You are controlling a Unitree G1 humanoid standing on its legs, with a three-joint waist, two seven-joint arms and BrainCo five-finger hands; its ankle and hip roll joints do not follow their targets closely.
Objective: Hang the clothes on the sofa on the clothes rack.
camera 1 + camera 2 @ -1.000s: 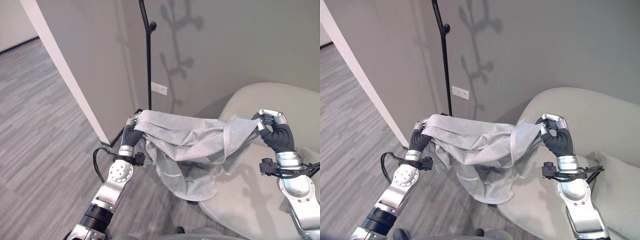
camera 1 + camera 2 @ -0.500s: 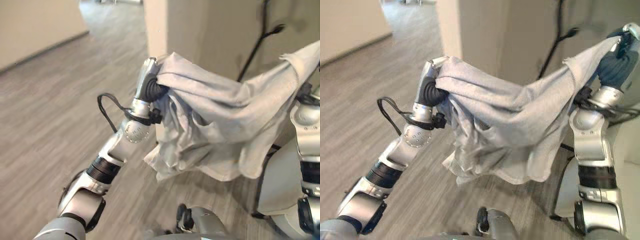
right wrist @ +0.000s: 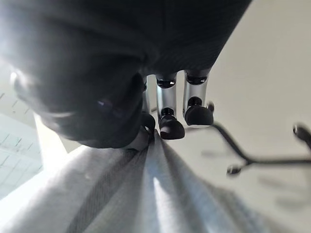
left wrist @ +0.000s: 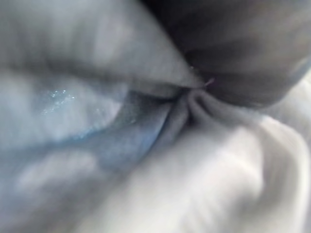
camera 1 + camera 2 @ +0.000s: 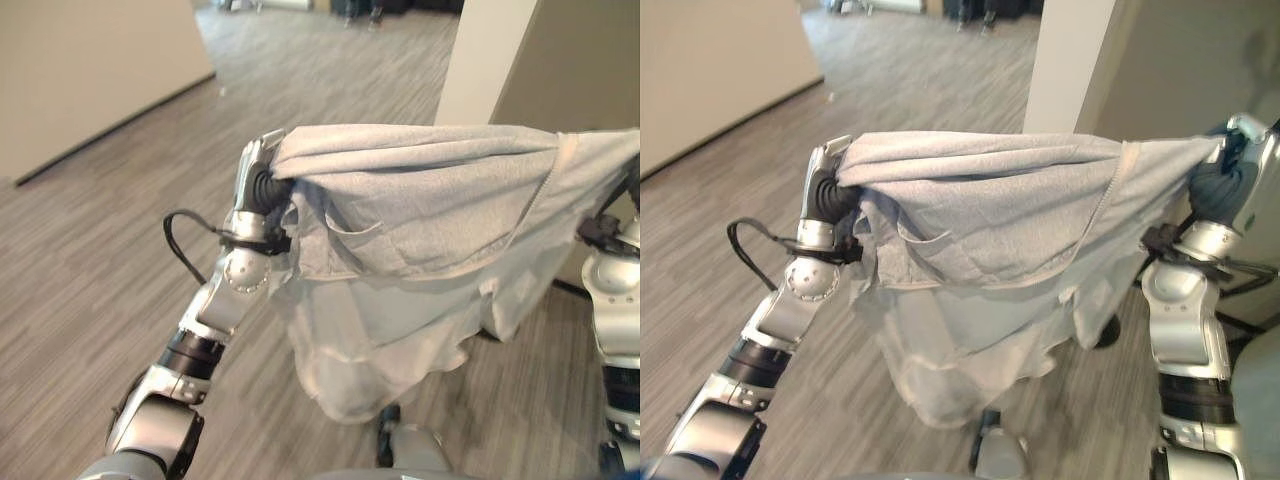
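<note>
So we've got the light grey garment stretched out sideways in the air between our two hands, long axis running left to right, top edge pulled nearly straight and the rest drooping in soft folds toward the wood-look plank floor. Fabric looks like thin, soft knit with a seamed hem. Our left robot hand is curled tight on one bunched end, the right robot hand pinches the other end. In the right wrist view, the clothes rack shows as thin dark prongs against the pale wall
</note>
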